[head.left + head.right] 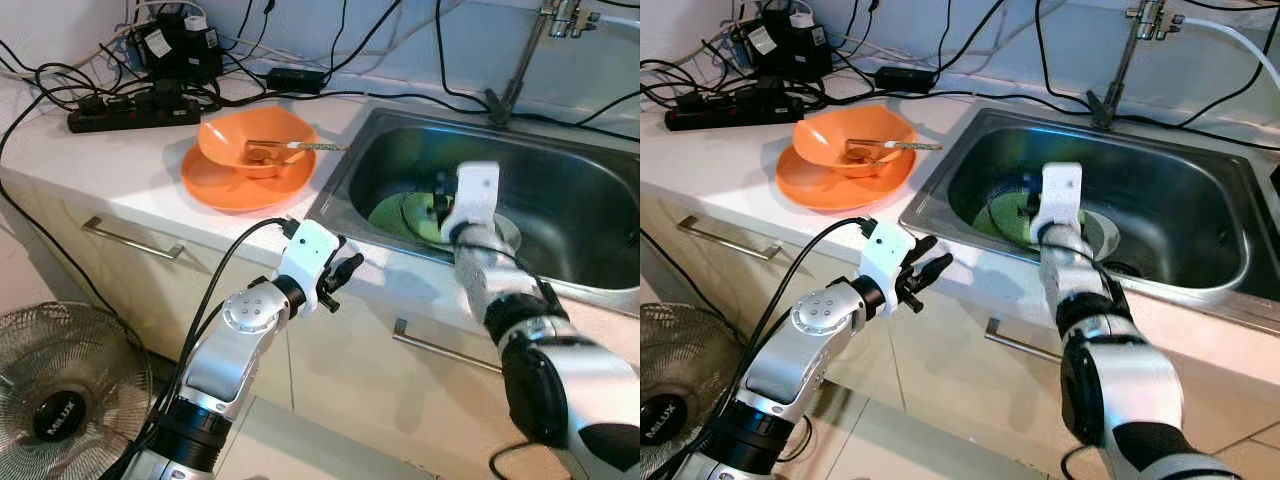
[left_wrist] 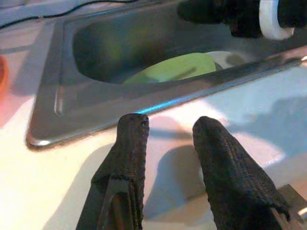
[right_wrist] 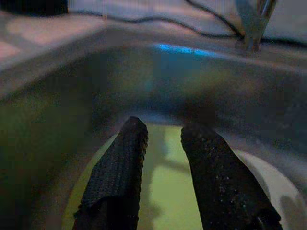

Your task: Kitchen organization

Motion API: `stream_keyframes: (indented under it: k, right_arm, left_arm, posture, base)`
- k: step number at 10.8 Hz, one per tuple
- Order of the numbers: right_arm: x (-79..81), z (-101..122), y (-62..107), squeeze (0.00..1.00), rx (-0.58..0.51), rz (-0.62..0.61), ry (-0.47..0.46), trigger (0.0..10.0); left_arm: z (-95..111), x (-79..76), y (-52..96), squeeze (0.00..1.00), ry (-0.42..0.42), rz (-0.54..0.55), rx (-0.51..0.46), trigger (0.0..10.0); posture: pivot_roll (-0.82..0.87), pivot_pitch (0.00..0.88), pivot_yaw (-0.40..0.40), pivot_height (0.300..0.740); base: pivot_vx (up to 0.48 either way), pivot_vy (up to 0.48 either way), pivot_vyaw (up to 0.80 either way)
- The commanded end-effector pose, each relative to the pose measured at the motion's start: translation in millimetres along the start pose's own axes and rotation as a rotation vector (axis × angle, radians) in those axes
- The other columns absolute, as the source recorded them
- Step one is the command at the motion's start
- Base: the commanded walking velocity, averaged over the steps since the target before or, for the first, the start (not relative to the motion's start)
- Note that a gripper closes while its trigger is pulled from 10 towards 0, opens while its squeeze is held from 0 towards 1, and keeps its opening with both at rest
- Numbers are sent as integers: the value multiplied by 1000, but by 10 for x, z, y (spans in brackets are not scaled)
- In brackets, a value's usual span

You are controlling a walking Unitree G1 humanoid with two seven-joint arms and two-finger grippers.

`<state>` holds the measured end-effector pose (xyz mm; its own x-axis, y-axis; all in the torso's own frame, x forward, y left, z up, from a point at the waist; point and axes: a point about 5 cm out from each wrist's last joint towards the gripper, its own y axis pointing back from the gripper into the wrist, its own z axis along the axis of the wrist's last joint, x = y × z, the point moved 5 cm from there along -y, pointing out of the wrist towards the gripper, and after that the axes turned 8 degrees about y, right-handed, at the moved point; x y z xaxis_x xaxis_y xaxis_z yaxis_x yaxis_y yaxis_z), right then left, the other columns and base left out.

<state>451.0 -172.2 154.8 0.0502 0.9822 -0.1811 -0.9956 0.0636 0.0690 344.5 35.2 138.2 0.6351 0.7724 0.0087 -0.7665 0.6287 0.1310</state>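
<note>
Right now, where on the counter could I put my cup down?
Free: the white counter strip between the orange plate and the front edge. Crowded: the back corner around the power strip and cables, and the sink, with its green plate.

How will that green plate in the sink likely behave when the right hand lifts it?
The green plate looks rigid, probably light plastic. It lies tilted against a white dish in the steel sink, so it may slide. The right hand hovers open over it.
</note>
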Motion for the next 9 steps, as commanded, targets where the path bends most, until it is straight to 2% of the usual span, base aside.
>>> stream_keyframes:
  k: [1,3,4,5,6,9]
  right_arm:
    - [-53,263,-39,0,-87,-17,-11,10000]
    - [-2,562,-37,0,-214,7,-53,10000]
    - [40,673,-17,0,-272,29,-61,10000]
    - [97,686,22,0,-307,55,-68,10000]
    - [124,625,62,0,-319,68,-78,10000]
    - [153,363,166,0,-291,73,-108,10000]
  left_arm:
    - [89,81,-1,0,-29,53,-41,10000]
    - [257,305,18,0,-155,183,-99,10000]
    - [378,424,38,0,-269,255,-129,10000]
    - [526,587,82,0,-390,344,-160,10000]
    - [637,687,126,0,-505,388,-174,10000]
    - [749,772,159,0,-712,419,-163,10000]
  posture:
    - [252,27,-16,740]
    - [239,27,-15,740]
    - [234,27,-18,740]
    - [231,29,-20,740]
    - [226,29,-22,740]
    - [219,29,-23,740]
  base:
    - [0,0,0]
    - [0,0,0]
    - [0,0,0]
    - [0,0,0]
    - [0,0,0]
    - [0,0,0]
